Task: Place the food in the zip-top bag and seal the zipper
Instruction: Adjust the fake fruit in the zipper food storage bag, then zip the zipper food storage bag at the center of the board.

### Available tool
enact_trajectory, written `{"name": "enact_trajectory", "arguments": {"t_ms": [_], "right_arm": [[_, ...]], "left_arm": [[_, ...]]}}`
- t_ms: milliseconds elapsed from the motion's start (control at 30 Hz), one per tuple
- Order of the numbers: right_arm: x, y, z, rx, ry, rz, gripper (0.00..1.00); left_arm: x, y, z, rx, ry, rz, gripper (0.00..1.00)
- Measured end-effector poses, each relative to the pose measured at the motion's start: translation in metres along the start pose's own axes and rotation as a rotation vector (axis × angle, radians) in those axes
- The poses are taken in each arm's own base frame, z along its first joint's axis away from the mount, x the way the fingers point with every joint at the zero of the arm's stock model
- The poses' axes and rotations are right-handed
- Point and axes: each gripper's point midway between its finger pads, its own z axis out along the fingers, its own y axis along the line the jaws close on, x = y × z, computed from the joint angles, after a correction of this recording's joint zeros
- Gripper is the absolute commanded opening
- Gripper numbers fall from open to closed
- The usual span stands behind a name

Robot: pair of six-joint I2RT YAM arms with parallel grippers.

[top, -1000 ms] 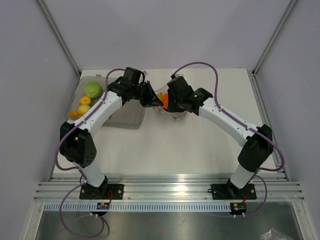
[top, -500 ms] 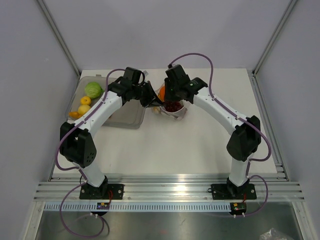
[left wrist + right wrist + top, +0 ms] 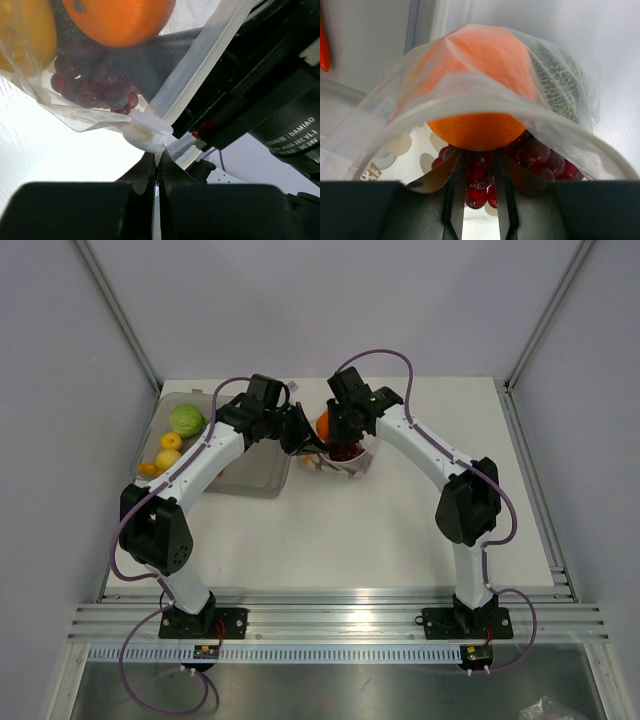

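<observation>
Well, the white table [image 3: 400, 540] carries everything, and the 2 arms bend inward so that their wrists meet toward its far side. At the far left lies the grey tray [image 3: 250, 478], holding a green leafy piece [image 3: 186, 420] and some yellow pieces [image 3: 170, 441]. Just right of the tray, between the 2 wrists, sits the zip-top bag [image 3: 358, 466], its mouth gaping and its zipper [image 3: 200, 65] showing as a pale strip. The left gripper [image 3: 156, 162] is clamped tight on a crumpled end of that strip. The right gripper [image 3: 476, 192] is at the mouth, its fingers close together with a slim gap; I cannot tell whether any film is caught between them. An orange [image 3: 480, 90] sits in the mouth above dark red grapes [image 3: 536, 155], with a green veined piece [image 3: 555, 80] beside it.
</observation>
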Motion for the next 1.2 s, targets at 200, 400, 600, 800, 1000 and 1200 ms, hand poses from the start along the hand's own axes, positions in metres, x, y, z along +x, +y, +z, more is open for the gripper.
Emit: {"name": "enact_trajectory", "arguments": {"t_ms": [200,400,600,800,1000,1200], "right_arm": [[0.007,-0.004,-0.011,-0.007,0.022,0.001,0.36],[-0.018,0.010,-0.081,-0.102,-0.091,-0.029,0.52],[-0.049,0.000,-0.151,-0.086,-0.265,-0.079,0.61],[-0.053,-0.040,-0.120,0.078,-0.219,-0.124,0.66],[-0.033,-0.080,-0.059,0.189,-0.062,-0.164,0.29],[-0.024,-0.084,-0.051,0.155,-0.027,-0.149,0.00]], "left_arm": [[0.002,0.000,0.001,0.009,0.015,0.013,0.00],[-0.002,-0.004,0.003,0.017,0.025,0.033,0.00],[-0.009,-0.007,0.002,0.020,0.025,0.066,0.00],[-0.011,-0.009,0.001,0.016,0.044,0.110,0.00],[-0.007,-0.005,0.001,0.004,0.061,0.124,0.00],[-0.011,-0.008,-0.001,-0.004,0.067,0.150,0.00]]}}
